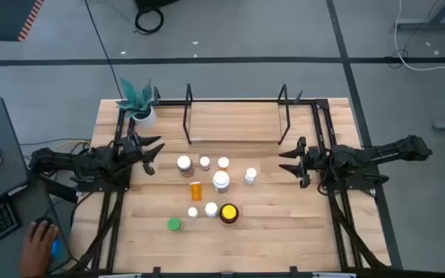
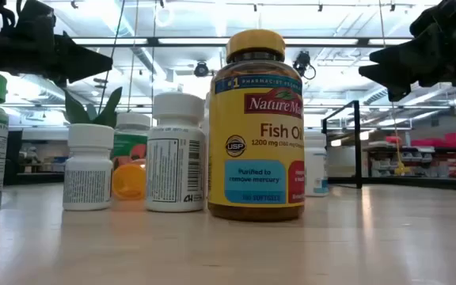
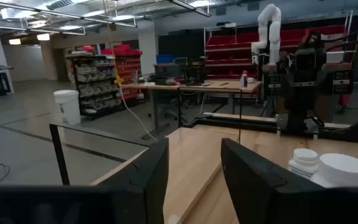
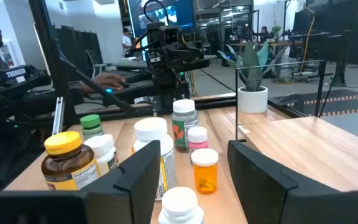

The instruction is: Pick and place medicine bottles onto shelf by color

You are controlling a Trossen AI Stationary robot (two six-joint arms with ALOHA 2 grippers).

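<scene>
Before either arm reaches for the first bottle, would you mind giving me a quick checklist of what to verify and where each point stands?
1. Left gripper open, holding nothing: ok.
2. Right gripper open, holding nothing: ok.
3. Shelf free of bottles, ready to receive: ok.
4. Medicine bottles standing upright: mostly ok; the orange bottle lies on its side.
5. Room for fingers around the yellow-lidded bottle: not ok on one side, a white-capped bottle stands close beside it.
6. Plant pot clear of the shelf: ok.

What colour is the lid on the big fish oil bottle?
Yellow. The fish oil bottle carries a yellow lid, clearest in the low view.
</scene>
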